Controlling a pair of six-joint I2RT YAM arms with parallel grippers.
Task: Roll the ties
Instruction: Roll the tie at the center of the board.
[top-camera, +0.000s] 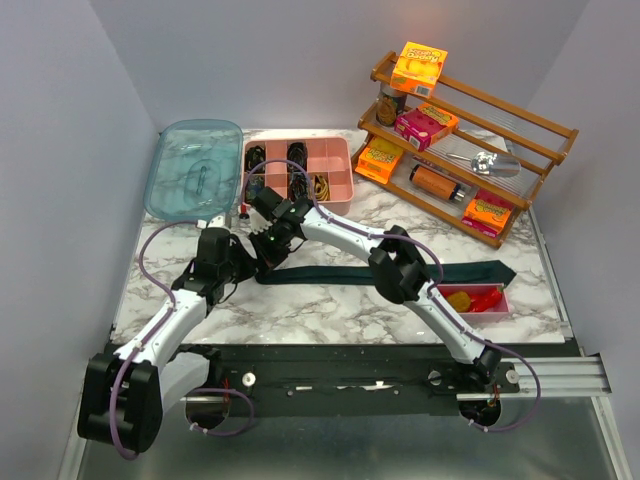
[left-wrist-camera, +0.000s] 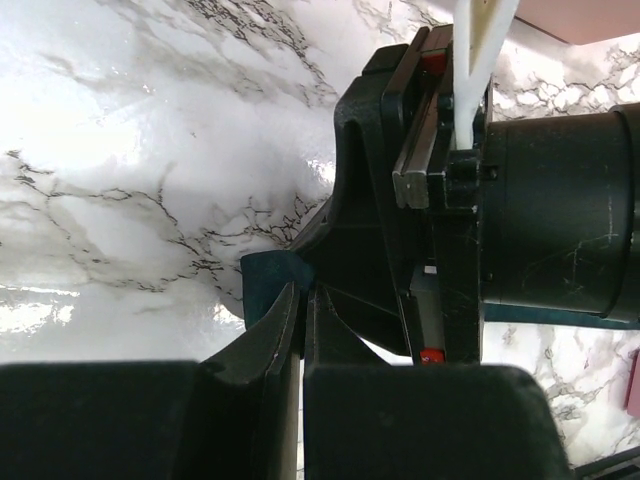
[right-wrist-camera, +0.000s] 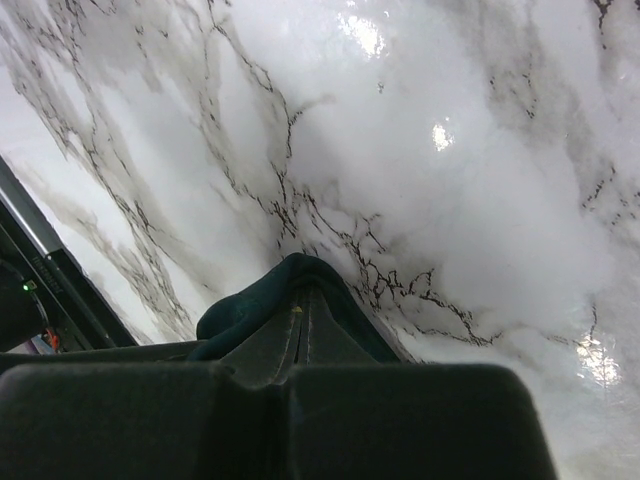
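Closest in, the right end effector (right-wrist-camera: 300, 300) is pinched tight on a fold of the dark teal tie (top-camera: 330, 275), likely to start the coil. The left end effector (left-wrist-camera: 303, 300) is narrowed onto the same thin end, probably steadying it. The tie lies mid-table, stretching toward the right edge. At the far edge, a pink divided tray (top-camera: 330, 155) holds dark coils (top-camera: 297, 157) and a mustard coil (top-camera: 320, 185). A small pink tray (top-camera: 500, 305) near the right edge holds red and yellow items.
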